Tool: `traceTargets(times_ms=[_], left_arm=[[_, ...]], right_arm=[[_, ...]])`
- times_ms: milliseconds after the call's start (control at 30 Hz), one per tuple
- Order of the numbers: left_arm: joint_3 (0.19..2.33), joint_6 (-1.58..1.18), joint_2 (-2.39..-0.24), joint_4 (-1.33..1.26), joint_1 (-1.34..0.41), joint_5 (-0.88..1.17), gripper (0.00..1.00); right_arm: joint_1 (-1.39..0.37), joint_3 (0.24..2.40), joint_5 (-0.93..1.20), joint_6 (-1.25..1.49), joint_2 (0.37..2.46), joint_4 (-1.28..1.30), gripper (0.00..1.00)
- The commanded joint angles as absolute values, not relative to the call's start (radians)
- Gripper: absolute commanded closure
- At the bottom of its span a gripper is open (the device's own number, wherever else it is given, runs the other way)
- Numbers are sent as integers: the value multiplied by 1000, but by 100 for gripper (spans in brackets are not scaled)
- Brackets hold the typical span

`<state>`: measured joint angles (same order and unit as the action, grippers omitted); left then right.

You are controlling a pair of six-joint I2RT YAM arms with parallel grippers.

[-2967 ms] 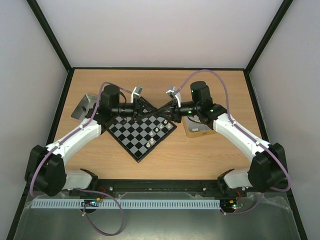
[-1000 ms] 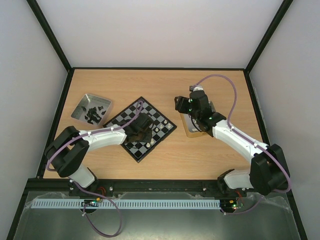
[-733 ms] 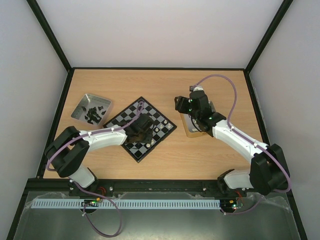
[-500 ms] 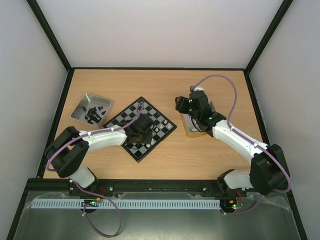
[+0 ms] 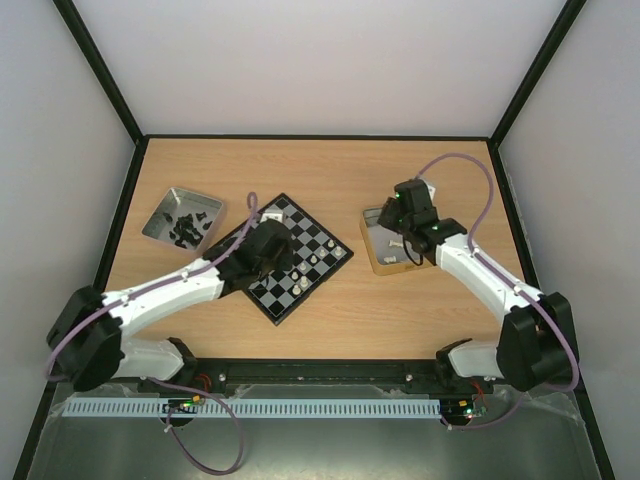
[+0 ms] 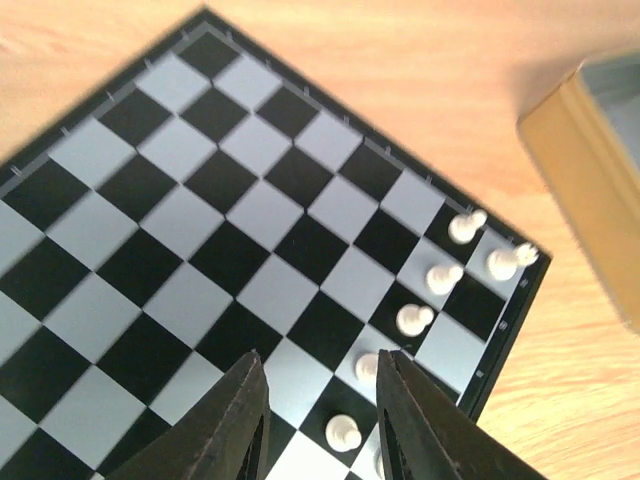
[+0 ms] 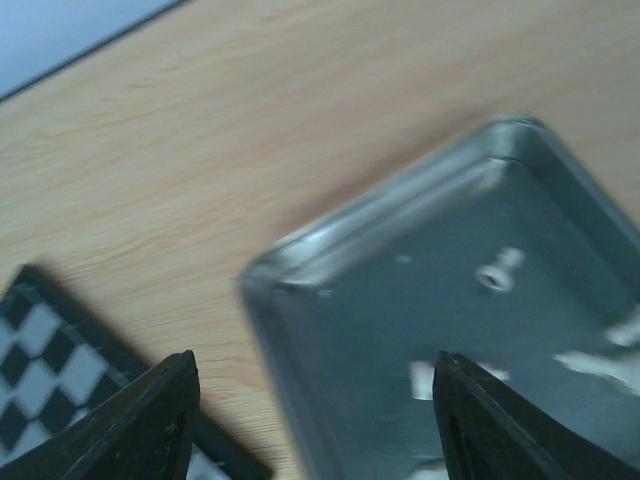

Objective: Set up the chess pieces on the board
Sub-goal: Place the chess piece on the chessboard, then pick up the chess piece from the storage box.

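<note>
I'm working in a lab test cell: plain white walls (image 5: pixel 320 60) and black frame posts (image 5: pixel 100 70) box in a wooden table (image 5: pixel 320 170), arms (image 5: pixel 480 275) bolted to a rail (image 5: pixel 320 373) at the bottom.

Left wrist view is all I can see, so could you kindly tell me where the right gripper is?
Observer: The right gripper hovers above a metal tray to the right of the board.
Operator: Is it carrying a piece?
Observer: No, its jaws stand open and empty; loose white pieces lie in the tray below.
Operator: Where are the dark pieces?
Observer: The dark pieces lie in a second metal tray left of the board.
</note>
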<state>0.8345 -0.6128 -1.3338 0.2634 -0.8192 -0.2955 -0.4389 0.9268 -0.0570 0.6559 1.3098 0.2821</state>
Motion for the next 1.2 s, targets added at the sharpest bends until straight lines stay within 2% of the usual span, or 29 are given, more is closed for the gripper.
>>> traceTargets(times_ms=[0,233,333,533,967,1167], left_arm=[[801,-589,-1210,201,-821,-391,67],[744,-548,-1017,125,-814,-395,59],[702,-551,-985,87,-807,-381,51],[700,-577,-1039,103,-797,-334,51],[705,-581,-1057,88,-785,-302,50],[705,-583,-1061,92,-782,-297,51]], right_arm=[[-365,895,-63,698,1349,427,38],[-331,908,-74,694,1471,415,46],[-311,927,-106,710,1539,391,50],[-279,964,-145,760,1651,343,54],[-247,1034,-184,750,1789,273,55],[-245,1059,-211,744,1830,278,67]])
